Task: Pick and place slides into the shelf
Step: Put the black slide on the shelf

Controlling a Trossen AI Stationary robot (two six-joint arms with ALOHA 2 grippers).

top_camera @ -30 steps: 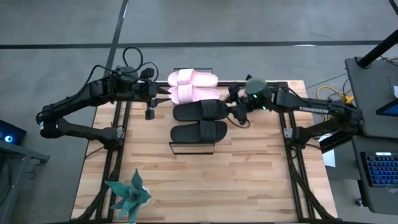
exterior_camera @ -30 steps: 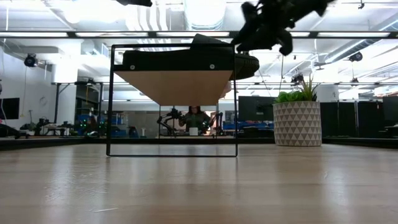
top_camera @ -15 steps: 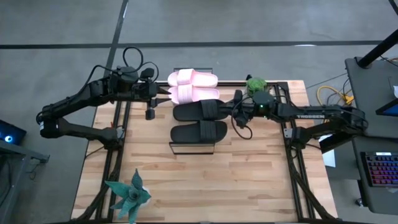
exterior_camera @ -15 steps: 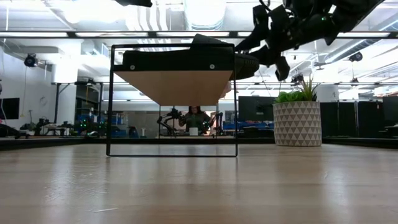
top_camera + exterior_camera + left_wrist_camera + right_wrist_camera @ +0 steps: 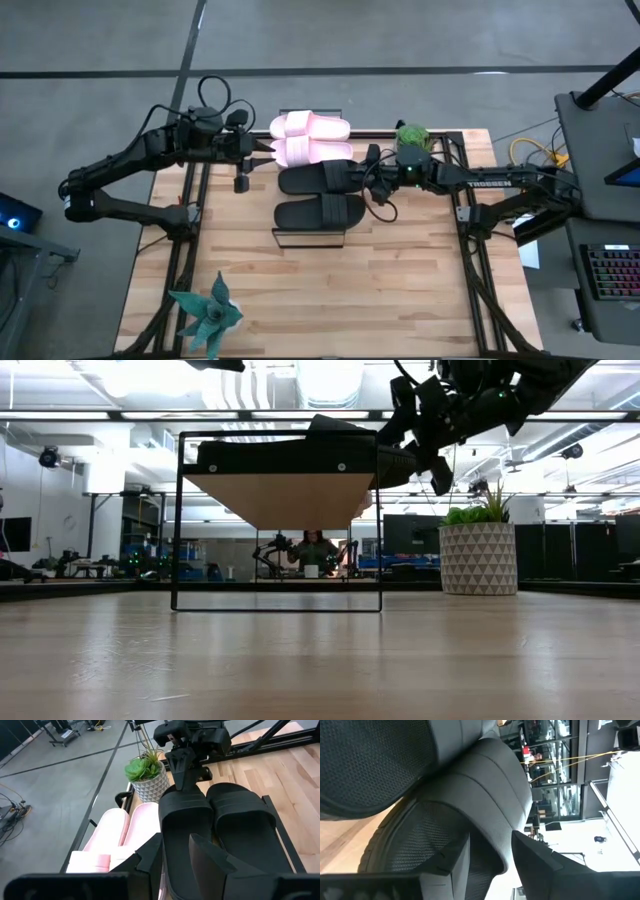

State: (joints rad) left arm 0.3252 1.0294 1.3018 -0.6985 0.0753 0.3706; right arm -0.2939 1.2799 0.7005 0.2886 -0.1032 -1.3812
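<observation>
Right tool point(image 5: 367, 180) now at black slide point(image 5: 322, 177)

Black and pink slides point(image 5: 310, 139) crowd the shelf point(image 5: 310, 237); front tabletop point(image 5: 330, 300) open.

You worked over a grey concrete floor point(image 5: 400, 30), beneath bright ceiling lights point(image 5: 330, 375); a patterned white planter point(image 5: 478, 558) stood behind, a keyboard point(image 5: 612, 272) off right.

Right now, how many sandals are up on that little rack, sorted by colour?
Pale pink sandals: 2
Black sandals: 2
Total: 4, all lying side by side on the rack, which stands on the table.
</observation>
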